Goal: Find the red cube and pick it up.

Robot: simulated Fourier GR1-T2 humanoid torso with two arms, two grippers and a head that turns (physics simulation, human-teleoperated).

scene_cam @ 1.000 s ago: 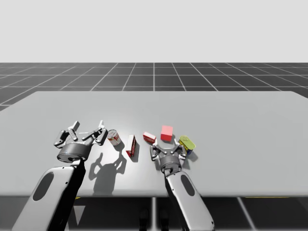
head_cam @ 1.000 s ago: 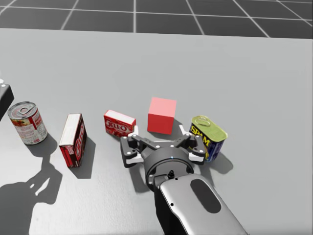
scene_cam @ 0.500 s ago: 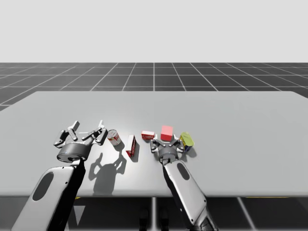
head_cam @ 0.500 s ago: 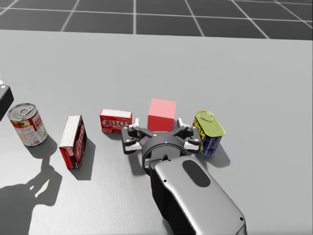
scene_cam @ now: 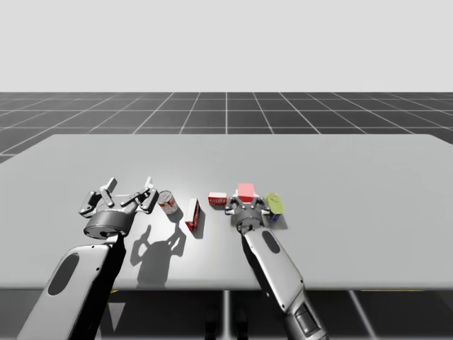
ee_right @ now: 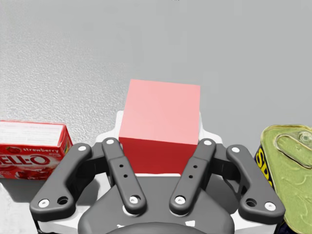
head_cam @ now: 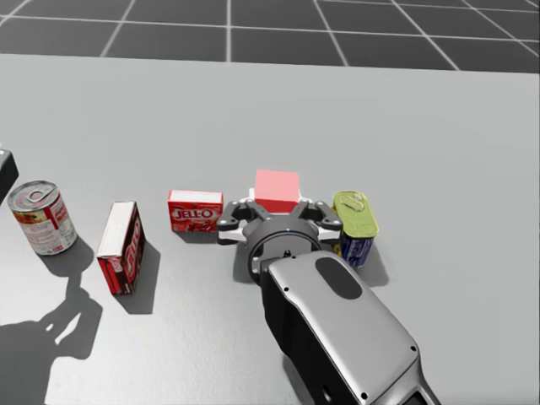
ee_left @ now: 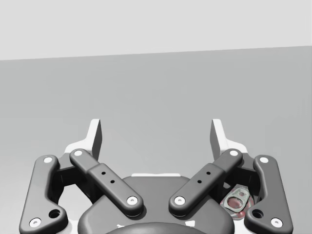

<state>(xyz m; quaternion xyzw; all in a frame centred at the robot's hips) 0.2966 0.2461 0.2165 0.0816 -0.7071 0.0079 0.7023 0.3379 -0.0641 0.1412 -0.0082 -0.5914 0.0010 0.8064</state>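
In the right wrist view the right gripper (ee_right: 160, 122) covers the lower front of the red cube (ee_right: 163, 109), so the cube's bottom edge on the bench (ee_right: 73, 48) is hidden. Beside the jaws, the flat red box (ee_right: 29, 146) and the yellow-topped can (ee_right: 287, 161) are both cut off by the picture's edge. The can's blue side barely shows. In the left wrist view the round can (ee_left: 237, 201) shows as a sliver of lid through the links of the left gripper (ee_left: 156, 134). In the head view the cube's lower half sits behind the right gripper, and a dark part (head_cam: 5, 171) toward the bench's left edge is cut off — what it is cannot be told.
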